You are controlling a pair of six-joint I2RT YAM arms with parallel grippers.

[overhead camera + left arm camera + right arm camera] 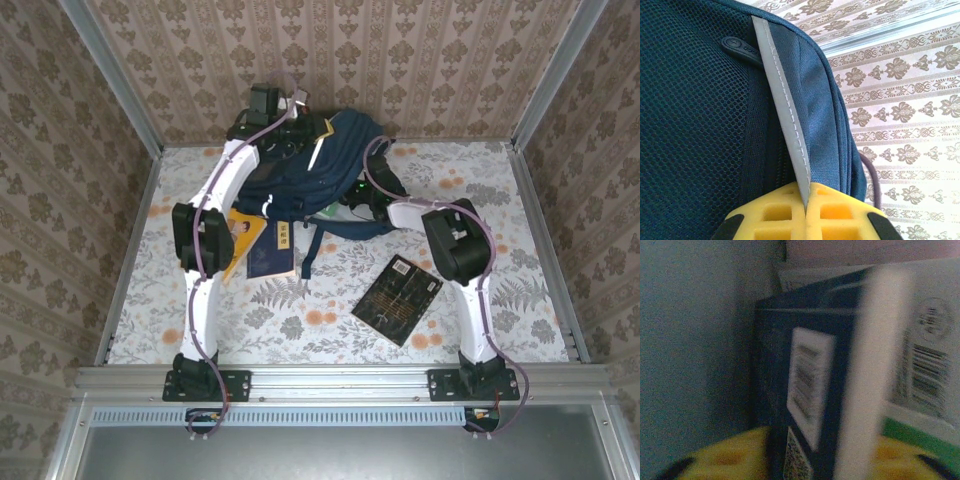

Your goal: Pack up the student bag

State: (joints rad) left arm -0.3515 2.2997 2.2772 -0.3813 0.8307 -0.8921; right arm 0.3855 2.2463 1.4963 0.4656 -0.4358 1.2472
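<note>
Top external: we find the bag [330,150] lying at the far middle of the table [480,180], with both arms reaching to it. Three books lie outside it on the table: a yellow book [243,235] and a blue book [272,252] just beside its near left edge, and a black book [397,298] well apart at the near right.

Left wrist: the left gripper [806,200] is clenched on the bag's grey stripe [782,110], the strip pinched between the yellow pads. We judge this hold serves to pull the fabric up and keep the mouth open for the other arm.

Right wrist: the view is dim and blurred, apparently inside the bag. A labelled book [775,380] stands on edge between the pads of the right gripper [825,460], with a white book [925,355] close behind it. We cannot tell whether the pads press the labelled book or have let go.

We judge a book is being set inside; three remain to pack.
</note>
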